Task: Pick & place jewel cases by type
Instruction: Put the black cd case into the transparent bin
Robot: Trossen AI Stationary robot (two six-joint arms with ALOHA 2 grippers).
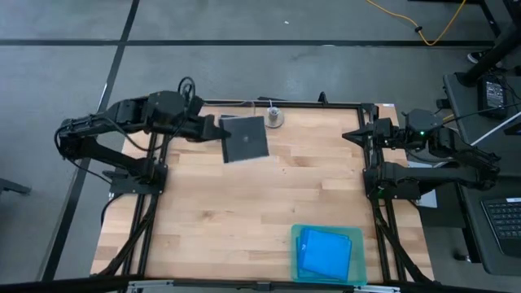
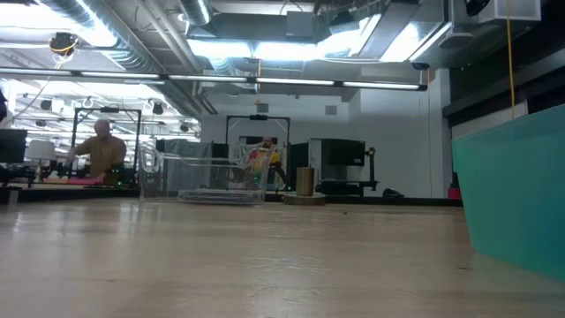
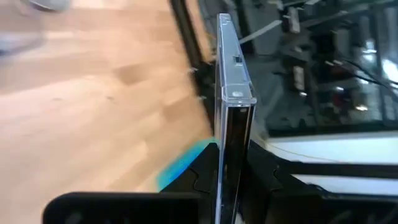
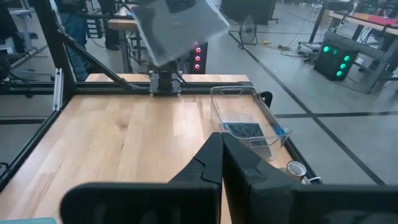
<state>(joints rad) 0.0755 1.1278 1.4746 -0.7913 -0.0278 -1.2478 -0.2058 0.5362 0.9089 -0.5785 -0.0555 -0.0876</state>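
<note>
My left gripper [image 1: 220,134] is shut on a grey-black square jewel case [image 1: 245,139] in the air near the table's far edge, over the clear tub [image 4: 245,121]. The right wrist view shows the case [image 4: 180,25] raised and tilted, and another dark case [image 4: 244,130] lying flat in the tub. Blue jewel cases [image 1: 324,251] lie stacked in the teal tray [image 1: 297,260] at the near right. My right gripper [image 1: 358,134] is shut and waits over the table's right edge, touching nothing. No gripper shows in the low view. My left gripper pinches the grey-black case between its two fingers [image 3: 202,177] at the edge nearest the arm [image 1: 227,140]. The fingers reach in level from the table's left. The case [image 3: 231,124] shows edge-on between them and is lifted clear of the table and the tub.
A small round silver object [image 1: 277,119] stands by the far edge, right of the tub. Black frame rails [image 1: 285,103] run around the table. The table's middle [image 1: 244,203] is bare wood. The low view shows the tub [image 2: 212,177] far off and the tray's wall [image 2: 521,203] close by.
</note>
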